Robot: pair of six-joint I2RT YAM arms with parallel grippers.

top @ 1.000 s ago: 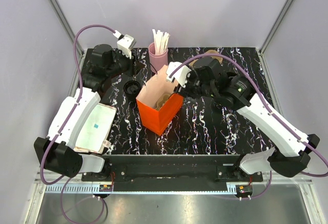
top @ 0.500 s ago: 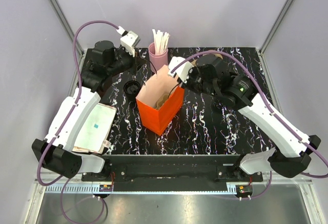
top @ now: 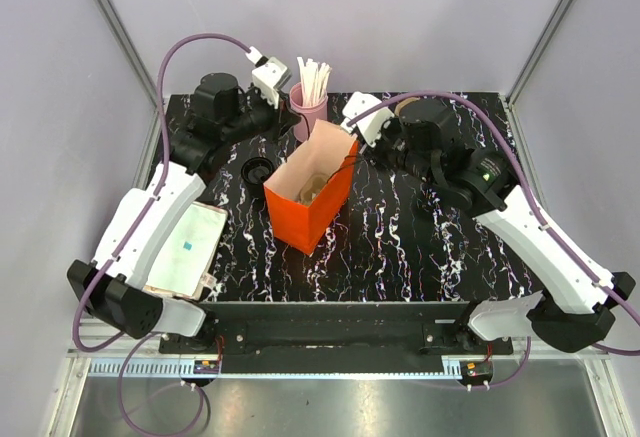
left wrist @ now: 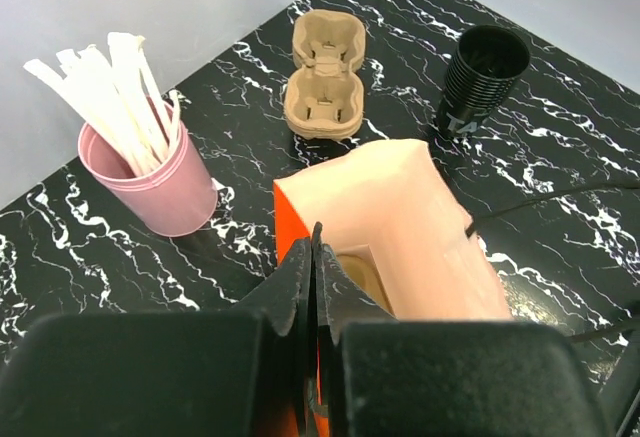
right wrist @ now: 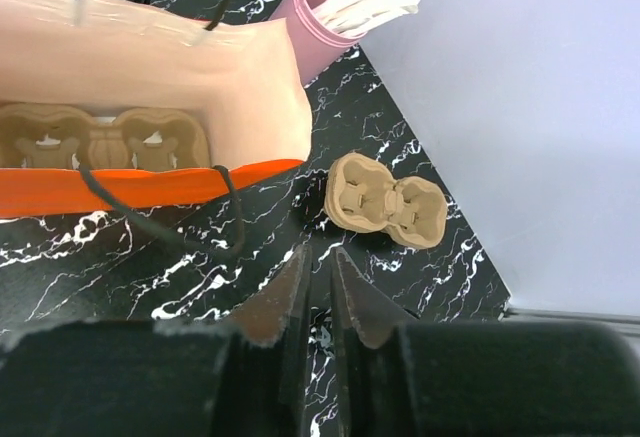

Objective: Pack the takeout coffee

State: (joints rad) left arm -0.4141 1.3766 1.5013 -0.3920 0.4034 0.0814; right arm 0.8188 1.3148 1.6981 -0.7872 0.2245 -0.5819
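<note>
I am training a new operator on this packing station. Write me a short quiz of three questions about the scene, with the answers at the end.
1. True or false: the left tool stands wide open.
2. What lies inside the orange paper bag? A) a cardboard cup carrier B) a spoon C) nothing
3. Where is the takeout coffee?
Key: 1. False, it is shut. 2. A. 3. On the table, beside the bag, not yet inside it.
</note>
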